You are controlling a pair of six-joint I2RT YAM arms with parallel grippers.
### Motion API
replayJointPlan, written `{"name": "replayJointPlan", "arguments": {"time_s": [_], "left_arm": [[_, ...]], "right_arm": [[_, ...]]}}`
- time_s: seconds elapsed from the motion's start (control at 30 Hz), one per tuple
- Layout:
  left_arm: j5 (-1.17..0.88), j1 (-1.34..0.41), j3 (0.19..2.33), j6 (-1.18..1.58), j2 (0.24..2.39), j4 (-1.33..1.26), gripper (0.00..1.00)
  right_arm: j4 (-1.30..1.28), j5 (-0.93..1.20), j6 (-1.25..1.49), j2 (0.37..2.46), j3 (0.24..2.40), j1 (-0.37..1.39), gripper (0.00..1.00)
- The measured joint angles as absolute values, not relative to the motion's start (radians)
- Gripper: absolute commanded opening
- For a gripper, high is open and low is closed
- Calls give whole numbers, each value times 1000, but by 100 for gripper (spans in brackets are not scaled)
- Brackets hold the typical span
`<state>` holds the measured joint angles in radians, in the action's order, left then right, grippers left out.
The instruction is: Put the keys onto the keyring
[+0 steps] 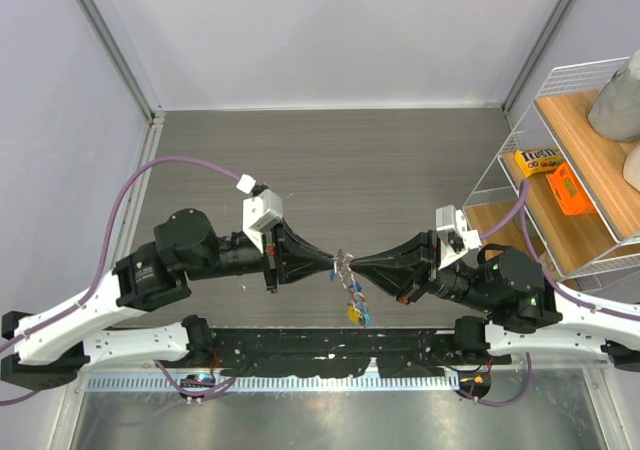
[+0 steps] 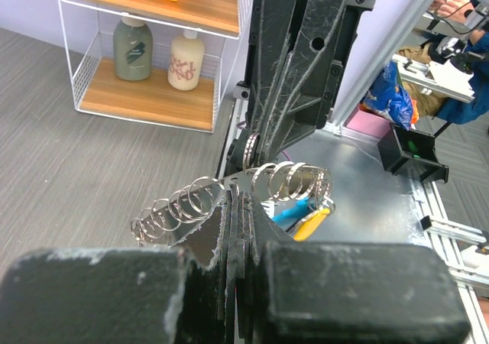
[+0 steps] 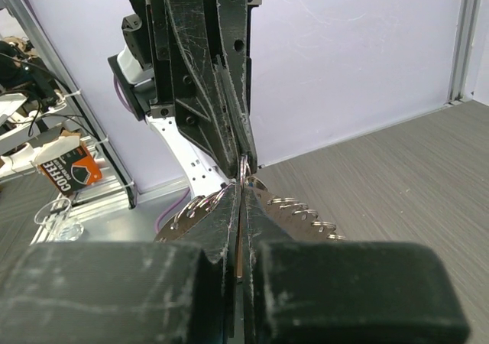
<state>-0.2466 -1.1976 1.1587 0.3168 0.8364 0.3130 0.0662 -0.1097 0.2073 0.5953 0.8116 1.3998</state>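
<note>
Keys [image 1: 356,312] hang in a bunch at 6 o'clock of the pinch point, blue and yellow tags lowest, above the bench [image 1: 330,160]. Keyring [image 1: 346,263] is in mid-air at the centre of the top view. Left gripper [image 1: 331,263] sits on its 9 o'clock side and right gripper [image 1: 361,265] on its 3 o'clock side, tips meeting. Both have fingers pressed together, the right on the keyring wire, the left on a blue key. Likely reason: the right gripper steadies the ring off the bench while the left brings a key to put on it. The ring's long axis runs roughly 12-to-6, crosswise to the grippers, its loops stretched like a coil.
</note>
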Motion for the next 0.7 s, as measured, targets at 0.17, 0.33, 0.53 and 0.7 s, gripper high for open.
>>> {"name": "replayJointPlan", "arguments": {"time_s": [0.17, 0.33, 0.53, 0.7], "left_arm": [[-261, -1198, 1159, 334, 820, 312, 0], [-278, -1198, 1159, 342, 813, 311, 0], [-289, -1198, 1159, 355, 817, 311, 0], [-292, -1198, 1159, 360, 817, 312, 0]], "right_arm": [[66, -111, 189, 595, 812, 1401, 6], [66, -110, 177, 598, 812, 1406, 6], [69, -112, 149, 618, 812, 1429, 6], [75, -139, 108, 629, 812, 1475, 6]]}}
